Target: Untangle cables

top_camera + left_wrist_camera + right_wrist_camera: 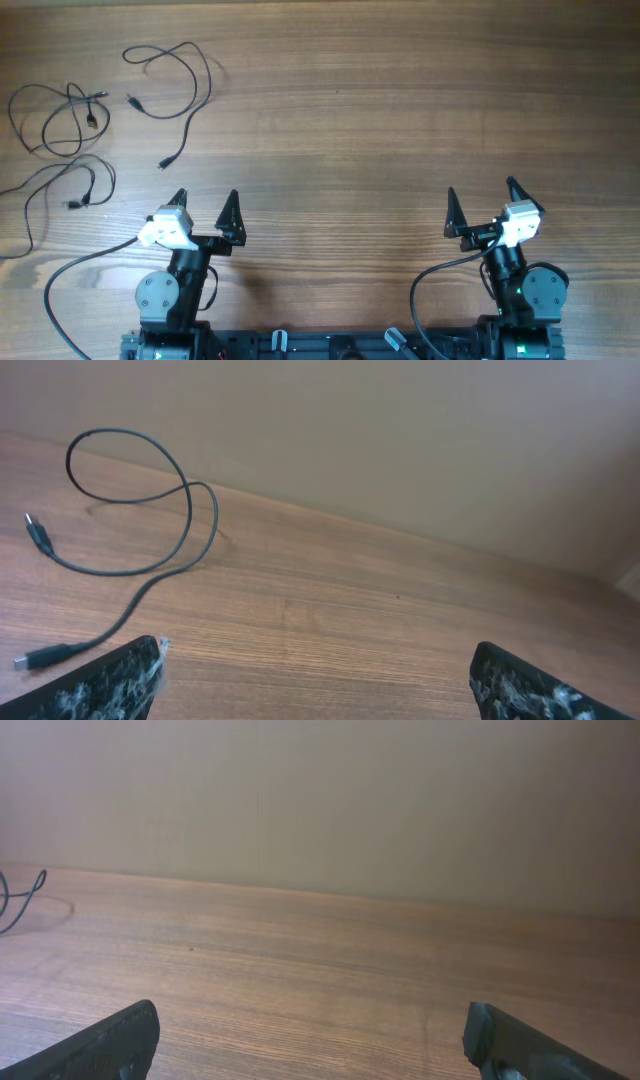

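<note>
Three thin black cables lie loose at the table's far left in the overhead view. One cable (207, 75) winds in an open curve, a second (72, 98) is looped over itself, and a third (78, 202) trails off the left edge. The first cable (190, 485) also shows in the left wrist view, ahead and to the left. My left gripper (206, 195) (318, 650) stands open and empty, just right of the cables. My right gripper (481, 188) (311, 1010) is open and empty at the right, far from them. A bit of cable (30, 890) shows at its view's left edge.
Both arm bases sit at the table's near edge, each with a thicker black robot cable (60, 275) (425, 280) curving beside it. A beige wall (320, 800) rises behind the far edge of the wooden table (340, 120).
</note>
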Controlling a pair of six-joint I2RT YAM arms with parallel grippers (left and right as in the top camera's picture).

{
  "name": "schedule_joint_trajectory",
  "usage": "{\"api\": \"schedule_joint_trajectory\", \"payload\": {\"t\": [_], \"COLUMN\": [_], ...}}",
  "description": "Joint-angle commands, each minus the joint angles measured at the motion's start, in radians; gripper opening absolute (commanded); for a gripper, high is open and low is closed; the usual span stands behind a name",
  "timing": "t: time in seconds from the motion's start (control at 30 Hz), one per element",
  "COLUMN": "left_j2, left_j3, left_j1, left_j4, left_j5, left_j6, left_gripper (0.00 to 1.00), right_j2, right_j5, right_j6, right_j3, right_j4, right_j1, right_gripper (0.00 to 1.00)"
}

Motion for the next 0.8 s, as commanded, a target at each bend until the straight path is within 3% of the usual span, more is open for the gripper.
{"api": "schedule_joint_trajectory", "payload": {"t": [0.0, 0.3, 0.63, 0.77], "left_j2": [-0.009, -0.009, -0.009, -0.009], "left_j3": [-0.006, -0.006, -0.005, -0.006], "left_j1": [-0.008, -0.029, -0.029, -0.028], "left_j4": [-0.023, -0.021, -0.021, -0.022], "left_j5": [0.010, 0.046, 0.050, 0.024], "left_j6": [0.069, 0.237, 0.235, 0.153], "left_gripper": [1.00, 1.00, 1.00, 1.00], "right_j2": [-0.011, -0.011, -0.011, -0.011], "right_j5": [0.013, 0.013, 0.013, 0.013], "right_j6": [0.006, 0.006, 0.006, 0.006], "right_j3": [-0.003, -0.003, -0.003, -0.003], "right_j4": [0.005, 0.005, 0.005, 0.005], "right_j1": [0.004, 0.004, 0.004, 0.004], "right_gripper": [1.00, 1.00, 1.00, 1.00]}}
